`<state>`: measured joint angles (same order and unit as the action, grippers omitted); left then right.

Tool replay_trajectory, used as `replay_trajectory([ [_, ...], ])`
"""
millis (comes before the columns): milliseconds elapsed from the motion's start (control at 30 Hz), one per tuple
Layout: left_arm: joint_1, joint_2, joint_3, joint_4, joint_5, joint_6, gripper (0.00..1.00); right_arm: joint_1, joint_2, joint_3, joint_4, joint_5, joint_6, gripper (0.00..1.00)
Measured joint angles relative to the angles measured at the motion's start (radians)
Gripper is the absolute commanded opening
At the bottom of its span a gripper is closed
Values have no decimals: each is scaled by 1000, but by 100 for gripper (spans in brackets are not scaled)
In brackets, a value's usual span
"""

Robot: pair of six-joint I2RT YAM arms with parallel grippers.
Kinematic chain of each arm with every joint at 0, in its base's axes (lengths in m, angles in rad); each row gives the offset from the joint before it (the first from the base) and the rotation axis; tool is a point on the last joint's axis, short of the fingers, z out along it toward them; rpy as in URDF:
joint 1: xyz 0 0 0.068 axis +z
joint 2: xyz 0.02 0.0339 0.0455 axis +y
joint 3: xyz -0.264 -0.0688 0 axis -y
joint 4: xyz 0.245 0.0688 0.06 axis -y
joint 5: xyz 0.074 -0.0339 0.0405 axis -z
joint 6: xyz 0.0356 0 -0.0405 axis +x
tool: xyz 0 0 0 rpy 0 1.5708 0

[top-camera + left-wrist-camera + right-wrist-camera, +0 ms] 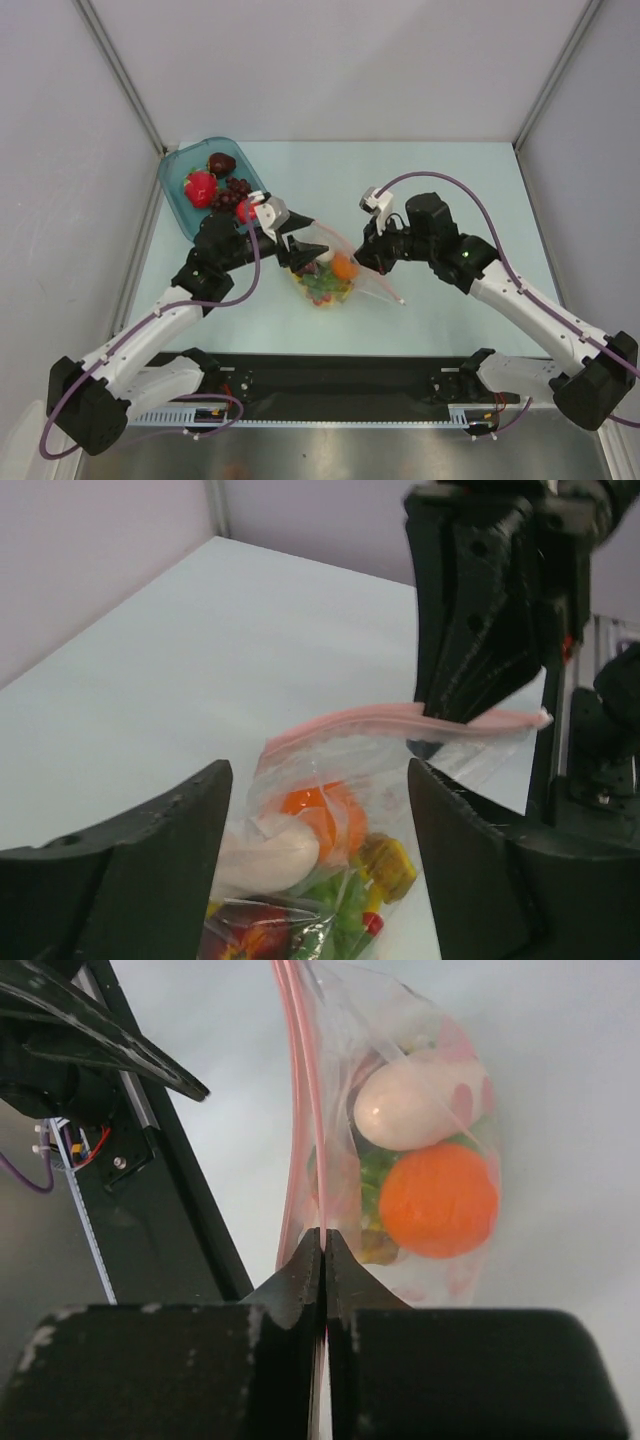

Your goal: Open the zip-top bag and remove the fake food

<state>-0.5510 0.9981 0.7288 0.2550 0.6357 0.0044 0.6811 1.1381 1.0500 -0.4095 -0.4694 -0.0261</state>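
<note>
Centre of top view: zip-top bag (325, 272) between both hands, touching tabletop (450, 190) or not unclear, fake food (330, 282) inside. Pinched at zip strip (300, 1110) by right hand (325, 1245), fingers closed flat on it, strip running straight up frame. Straddled by left hand (318, 780), spread wide, gripping nothing. Likely next: catch the other lip with left, pull across strip's long axis.

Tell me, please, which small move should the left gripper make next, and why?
Probably close the left gripper on the zip-top bag near its zip strip: its fingers stand open on both sides, and the right gripper pinches the strip.
</note>
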Motion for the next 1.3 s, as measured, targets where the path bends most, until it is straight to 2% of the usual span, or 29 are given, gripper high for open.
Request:
replay_trajectory([
  [33,-1,-19,0,-7,-32,-18,78,6,1,0,4,1,4,0],
  [200,-64,-160,7,-35,-241,-142,61,55,4,0,47,10,25,0],
  [433,-110,-175,19,-87,-354,-377,64,122,35,0,101,44,55,0],
  [700,-117,-116,-14,-126,-344,-532,65,156,54,2,128,81,64,0],
  [1000,-136,-109,-30,-122,-301,-593,69,159,59,7,139,119,77,0],
  [1033,-137,-109,-30,-122,-298,-598,68,159,59,7,140,122,78,0],
  [1133,-138,-109,-39,-120,-291,-607,56,159,59,9,139,124,78,0],
  [1233,-138,-104,-53,-116,-283,-610,56,159,59,13,138,128,78,0],
  [1300,-139,-93,-61,-108,-279,-616,47,159,59,15,138,130,78,0],
])
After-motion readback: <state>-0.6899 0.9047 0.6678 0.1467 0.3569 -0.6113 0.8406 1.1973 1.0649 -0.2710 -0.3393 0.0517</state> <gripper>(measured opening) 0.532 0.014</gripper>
